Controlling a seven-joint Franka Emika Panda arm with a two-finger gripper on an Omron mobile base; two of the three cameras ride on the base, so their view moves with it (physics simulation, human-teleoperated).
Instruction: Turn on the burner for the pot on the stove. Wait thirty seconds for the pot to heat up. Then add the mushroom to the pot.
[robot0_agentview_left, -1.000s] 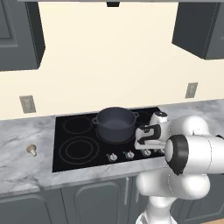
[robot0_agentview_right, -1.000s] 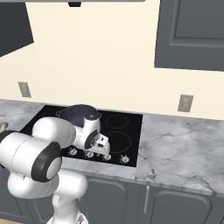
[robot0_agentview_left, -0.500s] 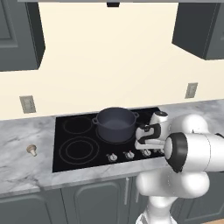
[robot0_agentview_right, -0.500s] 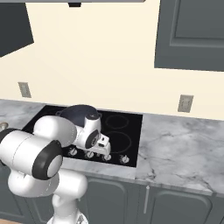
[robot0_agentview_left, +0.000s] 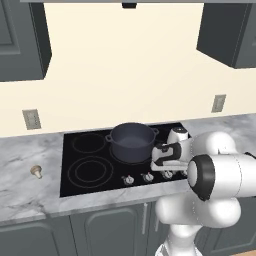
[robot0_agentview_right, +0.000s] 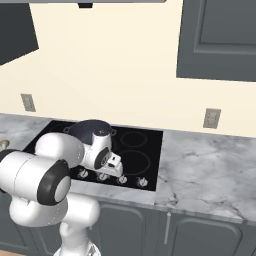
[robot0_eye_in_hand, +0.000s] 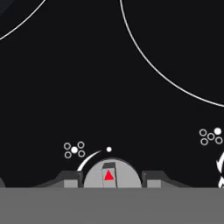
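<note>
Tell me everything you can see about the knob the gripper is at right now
The knob is a small round silver-grey dial with a raised centre bar carrying a red triangle. It sits in the front row of knobs on the black glass stove, beside a white arc, a dot and a burner diagram printed on the glass. In the hand view the gripper straddles it, a dark fingertip close on each side; actual contact can't be confirmed.

knob (robot0_eye_in_hand: 112, 175) lower half hidden behind grey gripper body, fingers (robot0_eye_in_hand: 70, 178) mostly hidden, mushroom (robot0_agentview_left: 36, 171) tiny, no detail
</note>
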